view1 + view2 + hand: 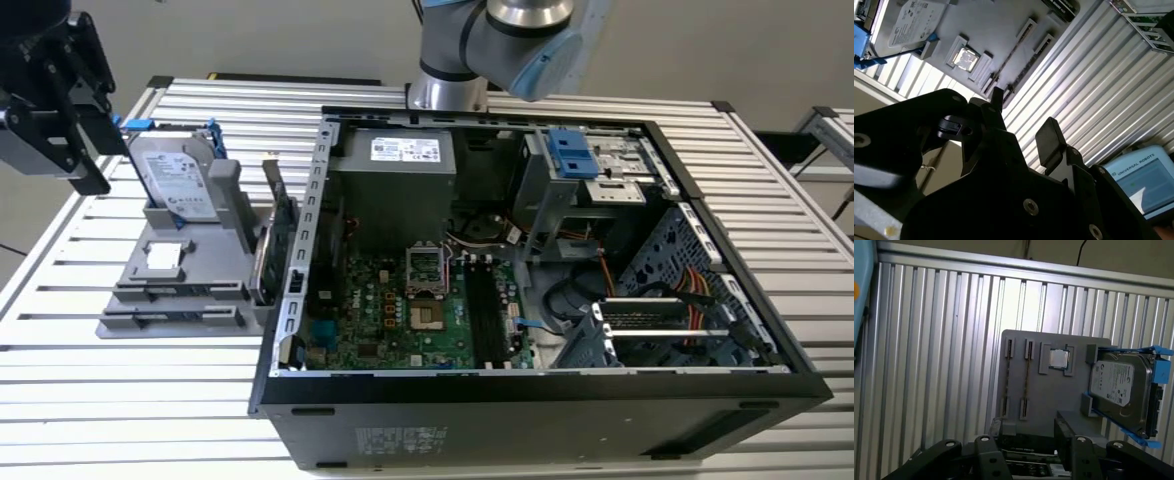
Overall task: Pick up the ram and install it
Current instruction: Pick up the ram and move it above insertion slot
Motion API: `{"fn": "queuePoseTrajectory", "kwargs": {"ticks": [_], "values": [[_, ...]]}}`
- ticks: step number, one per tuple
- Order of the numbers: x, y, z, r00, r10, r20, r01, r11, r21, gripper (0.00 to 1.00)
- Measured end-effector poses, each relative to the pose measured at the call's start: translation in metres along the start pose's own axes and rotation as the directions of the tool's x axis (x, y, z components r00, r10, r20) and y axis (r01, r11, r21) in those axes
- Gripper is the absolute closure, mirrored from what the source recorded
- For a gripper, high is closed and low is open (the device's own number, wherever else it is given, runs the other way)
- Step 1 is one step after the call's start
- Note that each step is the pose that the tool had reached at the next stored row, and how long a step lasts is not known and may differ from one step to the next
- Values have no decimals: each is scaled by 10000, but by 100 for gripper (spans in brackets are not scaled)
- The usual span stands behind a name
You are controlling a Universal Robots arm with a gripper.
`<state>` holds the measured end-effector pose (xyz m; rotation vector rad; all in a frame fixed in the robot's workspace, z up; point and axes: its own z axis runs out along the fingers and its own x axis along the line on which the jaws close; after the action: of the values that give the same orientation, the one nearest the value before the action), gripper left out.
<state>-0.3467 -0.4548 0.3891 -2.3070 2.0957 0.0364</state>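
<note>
A thin dark strip that looks like the ram (1027, 380) stands on edge in each of the two long slots of the grey holder (1046, 395); in the second wrist view the strips are the same narrow lines. My black gripper (78, 140) hangs above the holder (147, 300), at the exterior view's left of the computer case. Its fingers (1050, 136) stand apart with nothing between them. In both wrist views the gripper (1029, 432) (1021, 117) is well clear of the ram.
The open computer case (534, 385) fills the middle, its motherboard showing black memory slots (487, 312). The holder also carries a silver hard drive (174, 175) in a blue frame, a small square chip (1058, 359) and an upright card (274, 205). A blue-screened pendant (1149, 182) lies on the slatted table (80, 400).
</note>
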Motion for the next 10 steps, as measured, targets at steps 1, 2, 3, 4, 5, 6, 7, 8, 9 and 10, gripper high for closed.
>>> {"fn": "queuePoseTrajectory", "kwargs": {"ticks": [1, 2, 3, 4, 5, 6, 7, 8, 9, 10], "values": [[0, 0, 5, 10000, 2, 0, -2, 10000, 1, 0], [0, 0, 9, 10000, 4, 0, -4, 10000, 0, 0], [1, 0, 14, 10000, 5, 0, -5, 10000, 0, 0], [1, 0, 18, 10000, 7, -1, -7, 10000, 0, 0], [1, 0, 22, 10000, 9, 0, -9, 10000, 0, 0], [1, 0, 27, 10000, 10, -1, -10, 10000, 0, 0], [1, 0, 32, 10000, 11, 0, -11, 10000, 1, 0], [2, 0, 37, 10000, 12, 0, -12, 10000, 1, 0], [2, 1, 42, 10000, 13, 0, -13, 10000, 1, 0], [2, 1, 46, 10000, 14, 0, -14, 10000, 1, 0]]}}
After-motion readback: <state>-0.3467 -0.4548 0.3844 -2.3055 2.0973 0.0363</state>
